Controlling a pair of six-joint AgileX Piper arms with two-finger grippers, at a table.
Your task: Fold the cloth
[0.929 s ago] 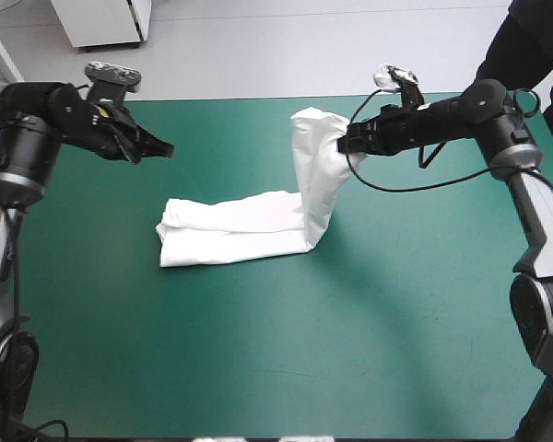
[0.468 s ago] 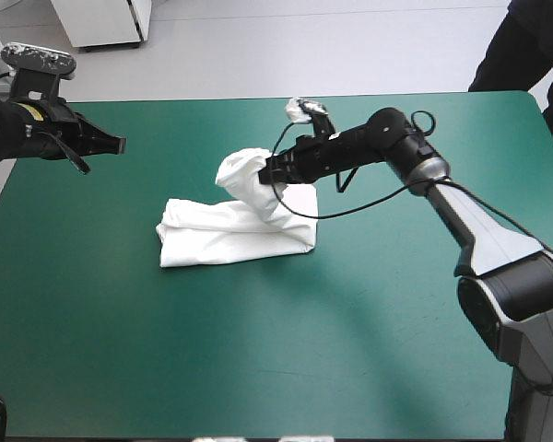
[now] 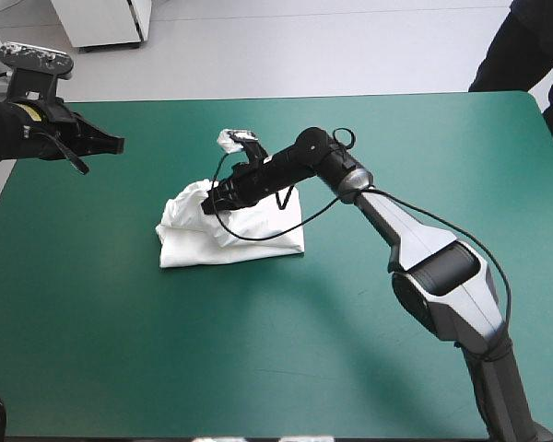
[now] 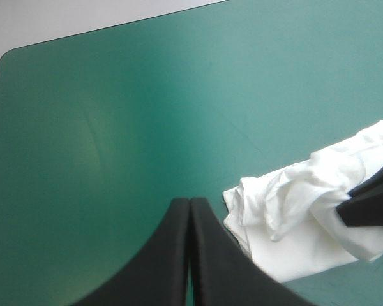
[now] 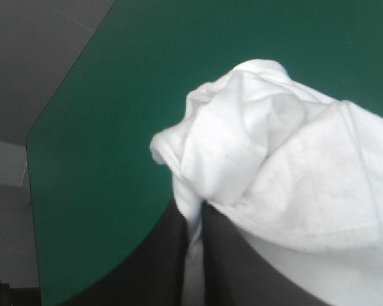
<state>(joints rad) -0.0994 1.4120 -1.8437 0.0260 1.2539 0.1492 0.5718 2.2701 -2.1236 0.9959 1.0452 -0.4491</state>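
The white T-shirt (image 3: pixel 230 230) lies as a folded bundle a little left of the table's middle, with a bunched end raised over its left part. My right gripper (image 3: pixel 209 208) reaches across the bundle and is shut on the T-shirt (image 5: pixel 268 166), whose gathered cloth bulges just ahead of the black fingers (image 5: pixel 172 255). My left gripper (image 3: pixel 118 145) hangs shut and empty over the table's far left corner, well apart from the cloth. From the left wrist, the T-shirt (image 4: pixel 293 217) sits ahead and to one side of the shut fingers (image 4: pixel 189 255), with the right gripper's black tip (image 4: pixel 370 204) on it.
The teal-green cover (image 3: pixel 286 350) lies bare around the bundle, with wide room toward the front and right. The right arm (image 3: pixel 378 207) stretches over the table's middle from the right. The table's rounded far left corner (image 4: pixel 6 57) shows in the left wrist view.
My right gripper has carried the held end of the T-shirt leftward and down over the bundle, from high at the right. The left arm drew back to the far left earlier and has since held still.
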